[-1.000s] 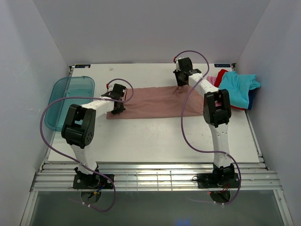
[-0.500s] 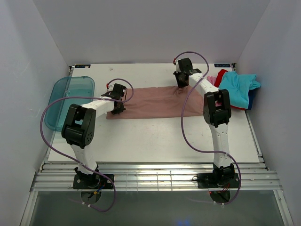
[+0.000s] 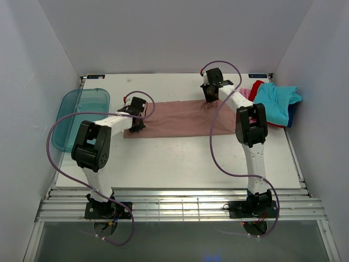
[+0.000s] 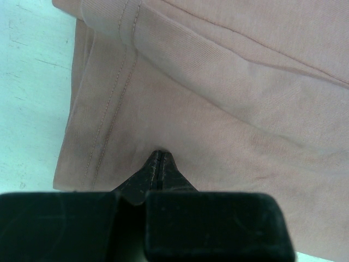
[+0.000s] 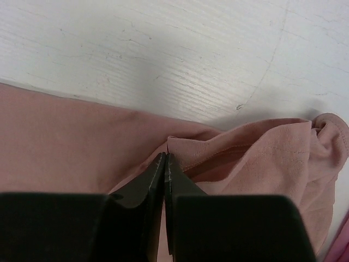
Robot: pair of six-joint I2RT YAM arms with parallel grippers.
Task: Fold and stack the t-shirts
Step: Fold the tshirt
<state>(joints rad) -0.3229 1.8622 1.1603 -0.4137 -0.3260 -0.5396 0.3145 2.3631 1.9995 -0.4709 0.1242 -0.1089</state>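
Pinching dusty-pink t-shirt (image 3: 180, 117) twice.
Clamped shut at 9 o'clock by left gripper (image 4: 159, 156), newly re-clamped at 1 o'clock by right gripper (image 5: 165, 159).

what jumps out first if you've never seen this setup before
The long dusty-pink cloth t-shirt, folded into a strip across the middle of the white table, catches the eye first. The left gripper is shut on its left end, and the right gripper pinches a fold at its far edge. A heap of turquoise, red and dark blue t-shirts sits at the table's right edge, and a translucent teal plastic tray at the left edge.
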